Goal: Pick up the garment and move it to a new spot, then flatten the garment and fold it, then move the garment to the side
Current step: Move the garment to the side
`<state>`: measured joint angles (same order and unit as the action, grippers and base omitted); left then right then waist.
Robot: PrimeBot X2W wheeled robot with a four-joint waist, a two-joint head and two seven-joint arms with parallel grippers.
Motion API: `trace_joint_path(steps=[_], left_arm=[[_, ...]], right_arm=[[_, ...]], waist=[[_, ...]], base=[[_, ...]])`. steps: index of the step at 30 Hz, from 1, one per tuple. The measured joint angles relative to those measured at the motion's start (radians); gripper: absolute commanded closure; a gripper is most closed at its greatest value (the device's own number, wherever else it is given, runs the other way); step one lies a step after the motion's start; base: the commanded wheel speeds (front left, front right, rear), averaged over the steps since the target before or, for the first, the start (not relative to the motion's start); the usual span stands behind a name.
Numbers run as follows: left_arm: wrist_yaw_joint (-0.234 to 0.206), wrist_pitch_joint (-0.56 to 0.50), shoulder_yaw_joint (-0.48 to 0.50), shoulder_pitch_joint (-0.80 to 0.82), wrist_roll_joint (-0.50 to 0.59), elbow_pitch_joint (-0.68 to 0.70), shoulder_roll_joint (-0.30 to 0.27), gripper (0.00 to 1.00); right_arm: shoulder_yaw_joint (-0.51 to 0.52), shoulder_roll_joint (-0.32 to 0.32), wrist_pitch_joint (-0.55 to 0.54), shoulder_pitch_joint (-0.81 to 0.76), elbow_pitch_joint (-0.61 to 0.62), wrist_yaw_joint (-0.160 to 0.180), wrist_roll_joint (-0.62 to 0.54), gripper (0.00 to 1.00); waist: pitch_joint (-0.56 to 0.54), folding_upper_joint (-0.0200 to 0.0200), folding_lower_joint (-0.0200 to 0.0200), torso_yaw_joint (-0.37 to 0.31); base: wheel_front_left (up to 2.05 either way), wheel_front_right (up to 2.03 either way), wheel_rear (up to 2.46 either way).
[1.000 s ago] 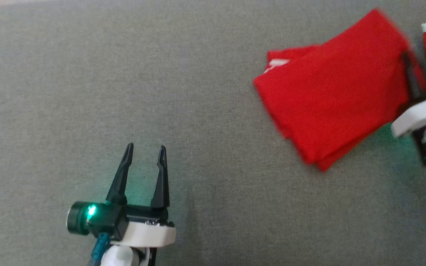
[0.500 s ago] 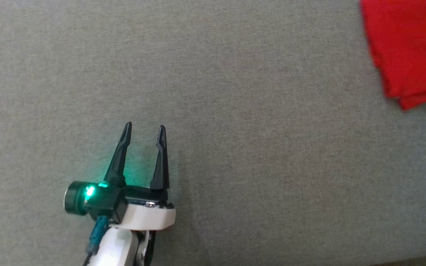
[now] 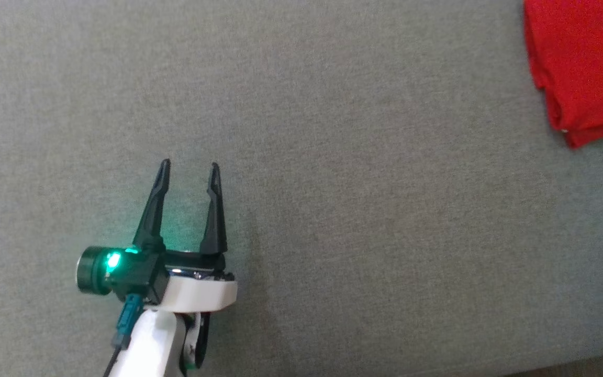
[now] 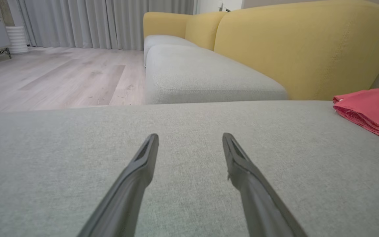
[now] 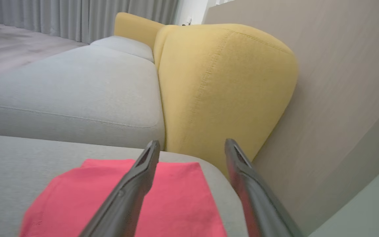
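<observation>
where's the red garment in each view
Head view: garment at the top right corner, cut by the right edge.
Left wrist view: garment at the right edge, mid height, a folded stack.
Right wrist view: garment at bottom centre, beneath the open right end effector.
Shared landmark: the grey cushion it lies on.

The red garment [image 3: 587, 63] runs off the head view's top and right edges — its full outline hidden.
</observation>
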<state>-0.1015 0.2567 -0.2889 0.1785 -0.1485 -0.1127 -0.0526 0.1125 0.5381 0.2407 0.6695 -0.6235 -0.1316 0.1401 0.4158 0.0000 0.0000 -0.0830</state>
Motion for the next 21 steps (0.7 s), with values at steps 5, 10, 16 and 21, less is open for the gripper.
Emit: trace_joint_path(steps=[5,10,16,21], left_arm=[[-0.004,0.0,0.02,-0.034,-0.019,0.007,0.001,0.0],[-0.013,0.0,0.037,-0.133,-0.047,0.018,0.001,0.0],[-0.012,0.0,0.041,-0.252,-0.048,0.017,0.0,0.0],[-0.012,0.0,0.069,-0.321,-0.047,0.047,0.0,0.0]], right_arm=[[-0.051,-0.12,0.01,-0.114,0.093,0.0,-0.017,0.0],[-0.166,-0.213,0.01,-0.293,0.215,0.0,0.02,0.0],[-0.253,-0.319,0.01,-0.528,0.306,0.0,0.066,0.0],[-0.263,-0.398,0.01,-0.66,0.374,0.0,0.053,0.0]], waist=[[-0.075,0.0,-0.0001,-0.004],[-0.187,0.0,-0.0003,0.001],[-0.335,0.0001,-0.0004,0.016],[-0.43,0.0001,-0.0005,0.034]], base=[[0.0,0.0,0.0],[0.0,0.0,0.0],[0.0,0.0,0.0],[0.0,0.0,0.0]])
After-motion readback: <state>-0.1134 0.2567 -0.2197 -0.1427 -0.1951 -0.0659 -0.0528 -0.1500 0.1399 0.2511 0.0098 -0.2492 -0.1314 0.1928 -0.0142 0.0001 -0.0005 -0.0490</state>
